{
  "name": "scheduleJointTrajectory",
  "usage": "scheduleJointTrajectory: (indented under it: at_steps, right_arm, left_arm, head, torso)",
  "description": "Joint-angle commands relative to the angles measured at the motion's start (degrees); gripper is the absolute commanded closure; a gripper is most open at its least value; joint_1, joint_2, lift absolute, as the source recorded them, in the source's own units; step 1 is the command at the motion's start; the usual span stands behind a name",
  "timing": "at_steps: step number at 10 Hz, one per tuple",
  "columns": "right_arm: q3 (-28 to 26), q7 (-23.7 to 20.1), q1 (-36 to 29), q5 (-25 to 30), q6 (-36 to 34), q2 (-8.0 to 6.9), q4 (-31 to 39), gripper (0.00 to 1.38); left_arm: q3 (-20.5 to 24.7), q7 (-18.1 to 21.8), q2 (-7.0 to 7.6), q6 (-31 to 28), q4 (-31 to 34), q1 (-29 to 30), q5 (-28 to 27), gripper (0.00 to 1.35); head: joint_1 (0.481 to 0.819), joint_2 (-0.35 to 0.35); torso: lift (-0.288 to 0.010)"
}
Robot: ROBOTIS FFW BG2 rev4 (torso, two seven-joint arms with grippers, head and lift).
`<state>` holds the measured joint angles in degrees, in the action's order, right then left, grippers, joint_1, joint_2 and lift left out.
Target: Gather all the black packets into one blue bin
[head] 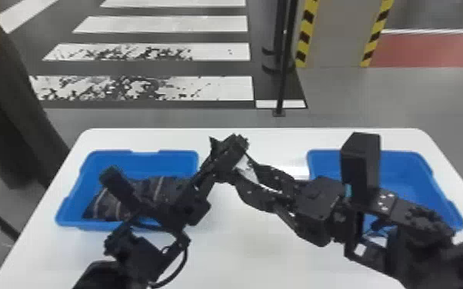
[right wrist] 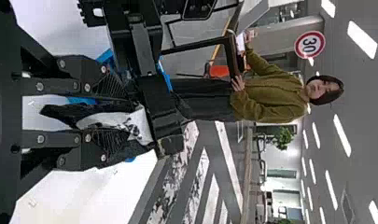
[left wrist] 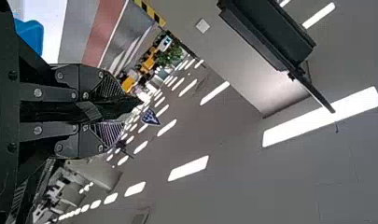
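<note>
The left end effector point(left wrist: 115, 104) is closed on one black packet point(right wrist: 99, 120), and the right end effector is opening to let go of it. It seems light, soft, maybe slippery; pinching its thicker folds is safer.

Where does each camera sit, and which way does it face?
Head view: on the head, facing forward and down at table and two blue bins; both arms show.
Left wrist view: on the left wrist, facing past the left gripper toward the ceiling.
Right wrist view: on the right wrist, facing past the right gripper and packet toward floor stripes.
Head and right wrist views share table and packet.
</note>
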<state>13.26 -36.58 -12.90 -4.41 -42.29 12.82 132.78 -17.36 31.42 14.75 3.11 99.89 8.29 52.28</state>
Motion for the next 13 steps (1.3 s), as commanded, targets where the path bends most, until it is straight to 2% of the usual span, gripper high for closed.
scheduleJointTrajectory:
  at_steps: [1, 3, 4, 5, 7, 8, 9, 10, 11, 12, 13]
  right_arm:
    - [-3.0, 0.0, -2.1, -4.4, 3.9, -1.04, -2.4, 0.04]
    - [-10.1, 0.0, -7.2, -6.8, 6.9, -3.42, -2.1, 0.17]
    - [-13.5, 0.0, -9.9, -7.6, 8.5, -4.74, -2.5, 0.18]
    - [-16.1, 0.0, -12.4, -8.4, 9.7, -5.79, -3.1, 0.18]
    - [-18.7, 0.0, -16.2, -9.2, 12.2, -6.84, -5.4, 0.18]
    - [-19.0, 0.2, -17.5, -11.4, 18.7, -7.2, -9.2, 0.19]
    - [-19.0, 1.6, -19.3, -14.7, 24.9, -7.9, -12.5, 0.19]
    - [-20.5, 3.5, -22.0, -15.0, 28.4, -9.31, -12.3, 0.19]
    - [-21.7, 4.7, -23.9, -15.0, 30.1, -10.18, -12.5, 0.19]
    - [-22.1, 5.8, -25.1, -15.1, 32.6, -10.27, -12.9, 0.19]
    - [-22.1, 6.7, -26.3, -16.7, 37.2, -10.62, -14.0, 0.19]
  left_arm:
    - [2.7, 0.0, -0.08, 0.8, -0.1, 0.7, -2.7, 1.21]
    - [9.0, 0.8, -0.08, 1.4, 0.0, 2.4, -6.8, 1.21]
    - [13.5, 1.7, -0.16, 0.3, -0.1, 3.0, -9.4, 1.21]
    - [19.2, 2.9, -0.43, -0.9, -0.5, 3.0, -15.1, 1.21]
    - [28.9, 4.2, -0.25, -4.9, -1.0, 2.8, -26.3, 1.21]
    - [32.1, 4.3, -0.08, -5.8, -1.5, 2.7, -30.0, 1.21]
    - [33.8, 4.1, 0.01, -6.5, -2.8, 2.7, -30.9, 1.12]
    - [35.0, 3.7, -0.16, -7.0, -4.3, 2.5, -30.8, 0.74]
    - [35.3, 3.5, -0.16, -6.5, -5.3, 2.5, -30.9, 0.22]
    - [35.3, 3.5, -0.16, -5.8, -5.6, 3.2, -30.8, 0.04]
    - [33.9, 3.5, -0.16, -0.6, -5.6, 5.1, -27.6, 0.13]
  head:
    - [0.695, 0.049]
    - [0.695, 0.071]
    - [0.695, 0.073]
    - [0.695, 0.076]
    - [0.695, 0.115]
    - [0.695, 0.155]
    - [0.695, 0.171]
    - [0.695, 0.201]
    - [0.695, 0.217]
    - [0.695, 0.215]
    - [0.695, 0.206]
  torso:
    - [-0.11]
    - [-0.11]
    - [-0.11]
    - [-0.11]
    - [-0.11]
    - [-0.11]
    - [-0.11]
    - [-0.11]
    - [-0.11]
    - [-0.11]
    - [-0.11]
